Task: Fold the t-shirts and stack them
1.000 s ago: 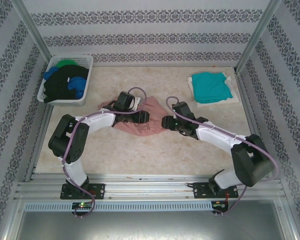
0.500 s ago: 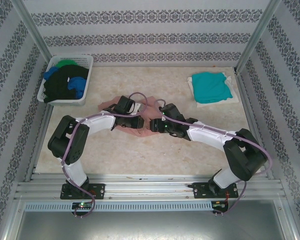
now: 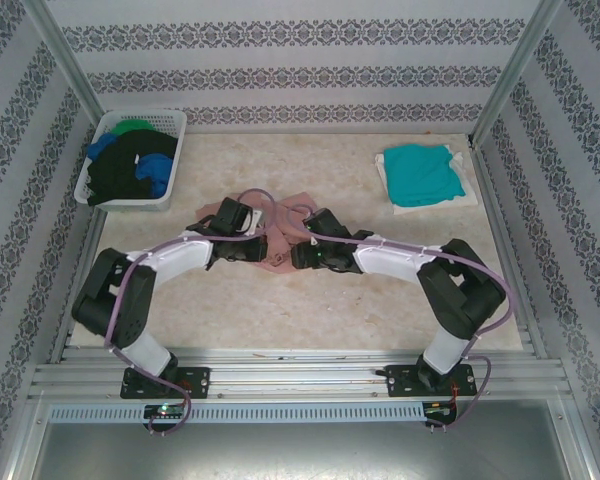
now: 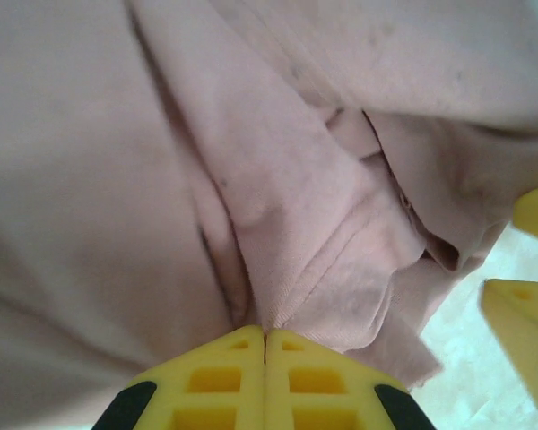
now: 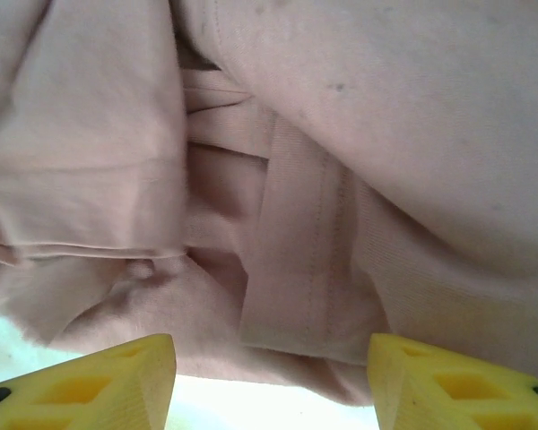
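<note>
A salmon-pink t-shirt (image 3: 277,264) lies bunched at the table's middle, mostly under both wrists. My left gripper (image 3: 263,247) is shut on a fold of that shirt (image 4: 278,179); in the left wrist view its yellow fingertips (image 4: 265,333) meet with cloth pinched between them. My right gripper (image 3: 296,255) faces it from the right and stands open. Its two fingers (image 5: 152,363) frame a stitched hem of the pink cloth (image 5: 305,269) without touching it. A folded teal t-shirt (image 3: 420,173) rests at the back right. Black (image 3: 125,165), blue (image 3: 158,170) and green (image 3: 132,127) t-shirts fill the basket.
The white slotted basket (image 3: 145,117) stands at the back left corner. A white cloth (image 3: 467,192) lies under the teal shirt. Metal frame posts and patterned walls close the table on three sides. The right gripper's yellow fingers (image 4: 520,305) show at the right of the left wrist view.
My left gripper has closed on the pink cloth. Both wrists have moved left and closer together, and the pink shirt has bunched up under them.
</note>
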Robot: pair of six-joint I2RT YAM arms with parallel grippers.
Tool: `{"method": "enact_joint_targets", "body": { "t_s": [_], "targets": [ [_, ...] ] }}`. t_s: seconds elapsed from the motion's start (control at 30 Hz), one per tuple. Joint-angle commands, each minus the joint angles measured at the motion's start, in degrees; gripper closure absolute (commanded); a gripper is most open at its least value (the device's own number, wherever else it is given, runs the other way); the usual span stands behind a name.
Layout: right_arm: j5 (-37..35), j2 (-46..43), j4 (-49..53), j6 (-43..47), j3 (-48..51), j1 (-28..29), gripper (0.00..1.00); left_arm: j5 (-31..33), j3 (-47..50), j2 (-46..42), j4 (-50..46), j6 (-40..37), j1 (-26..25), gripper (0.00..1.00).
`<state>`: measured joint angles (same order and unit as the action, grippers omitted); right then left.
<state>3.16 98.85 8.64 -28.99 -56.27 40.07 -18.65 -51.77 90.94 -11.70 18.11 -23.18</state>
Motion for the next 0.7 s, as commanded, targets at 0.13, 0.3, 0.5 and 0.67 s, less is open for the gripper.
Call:
{"method": "enact_joint_targets", "body": {
  "t_s": [0.13, 0.3, 0.5, 0.67],
  "targets": [
    [-6.98, 5.29, 8.53, 4.49, -5.61, 0.09, 0.46, 2.94, 4.32, -11.21, -0.62, 5.72, 3.87, 1.0],
    [-11.88, 6.92, 13.41, 5.76, -9.81, 0.77, 0.64, 6.31, 4.85, -18.61, -3.65, 7.85, 4.78, 1.0],
    [-16.75, 0.75, 17.54, 8.8, -13.4, 0.19, 1.0, 12.66, 0.22, -28.7, -9.98, 8.0, 6.59, 1.0],
    [-18.44, -13.59, 19.65, 11.64, -14.79, -2.04, 1.0, 18.65, -8.77, -33.93, -16.35, 5.07, 7.25, 1.0]
  ]
}}
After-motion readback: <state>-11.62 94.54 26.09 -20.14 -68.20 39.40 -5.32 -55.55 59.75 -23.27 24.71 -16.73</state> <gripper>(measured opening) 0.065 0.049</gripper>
